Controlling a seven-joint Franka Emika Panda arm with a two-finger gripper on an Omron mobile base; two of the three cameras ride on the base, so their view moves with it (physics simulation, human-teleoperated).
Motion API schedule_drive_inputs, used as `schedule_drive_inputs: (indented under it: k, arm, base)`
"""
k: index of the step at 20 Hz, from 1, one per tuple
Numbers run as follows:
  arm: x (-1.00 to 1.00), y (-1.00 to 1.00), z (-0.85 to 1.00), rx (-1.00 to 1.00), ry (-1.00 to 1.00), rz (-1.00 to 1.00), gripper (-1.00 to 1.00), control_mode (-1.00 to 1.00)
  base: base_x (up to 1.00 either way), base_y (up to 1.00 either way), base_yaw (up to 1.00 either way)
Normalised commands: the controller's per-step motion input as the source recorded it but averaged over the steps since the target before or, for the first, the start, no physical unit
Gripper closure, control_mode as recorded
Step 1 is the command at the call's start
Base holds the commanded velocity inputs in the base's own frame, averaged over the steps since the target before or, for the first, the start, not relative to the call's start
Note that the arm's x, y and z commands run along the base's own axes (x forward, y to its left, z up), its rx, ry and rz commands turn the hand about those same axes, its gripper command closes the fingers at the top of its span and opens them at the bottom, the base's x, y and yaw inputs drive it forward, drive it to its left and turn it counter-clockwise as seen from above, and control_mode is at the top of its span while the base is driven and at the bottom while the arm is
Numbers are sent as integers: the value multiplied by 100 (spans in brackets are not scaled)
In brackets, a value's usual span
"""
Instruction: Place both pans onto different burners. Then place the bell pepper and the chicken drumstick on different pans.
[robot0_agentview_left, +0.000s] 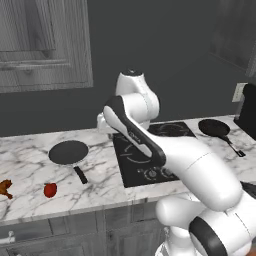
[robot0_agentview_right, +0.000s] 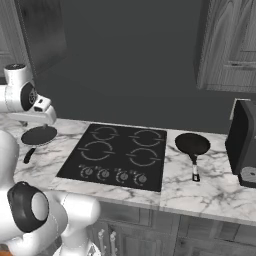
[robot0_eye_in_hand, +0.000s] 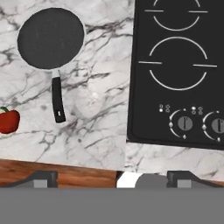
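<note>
One dark pan (robot0_agentview_left: 68, 152) (robot0_eye_in_hand: 50, 38) lies on the marble counter left of the black cooktop (robot0_agentview_left: 137, 155) (robot0_agentview_right: 120, 152), its handle (robot0_eye_in_hand: 57, 99) pointing to the counter's front edge. The other pan (robot0_agentview_left: 214, 128) (robot0_agentview_right: 192, 144) lies right of the cooktop. White burner rings (robot0_eye_in_hand: 177, 65) (robot0_agentview_right: 145, 156) are bare. The red bell pepper (robot0_agentview_left: 50, 190) (robot0_eye_in_hand: 8, 121) rests near the front edge, left of the first pan's handle. Further left lies the chicken drumstick (robot0_agentview_left: 5, 187). My gripper (robot0_eye_in_hand: 114, 178) hangs open and empty above the counter strip between the left pan and the cooktop.
A tall dark appliance (robot0_agentview_right: 243, 144) stands at the counter's right end, close to the right pan. Knobs (robot0_eye_in_hand: 185, 123) line the cooktop's front. Wall cabinets (robot0_agentview_left: 45, 45) hang above. My own arm (robot0_agentview_left: 150, 145) hides part of the cooktop in the left base view.
</note>
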Motion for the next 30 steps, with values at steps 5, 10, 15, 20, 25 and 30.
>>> schedule_drive_inputs:
  k: [5, 10, 15, 20, 25, 30]
  arm:
    - [4, 51, -3, 0, 2, -2, -100, -100]
    - [19, 26, -33, 0, 0, 0, -100, -100]
    - [26, 13, -41, 0, 0, 0, -100, -100]
    - [32, 0, -39, 3, -2, 0, -100, -100]
    - [19, 1, -35, 5, 0, 0, -100, -100]
    - [15, 10, -25, 5, 0, 0, -100, -100]
  base:
    - [0, 0, 0]
    - [0, 0, 0]
    - [0, 0, 0]
    - [0, 0, 0]
    - [0, 0, 0]
    - [0, 0, 0]
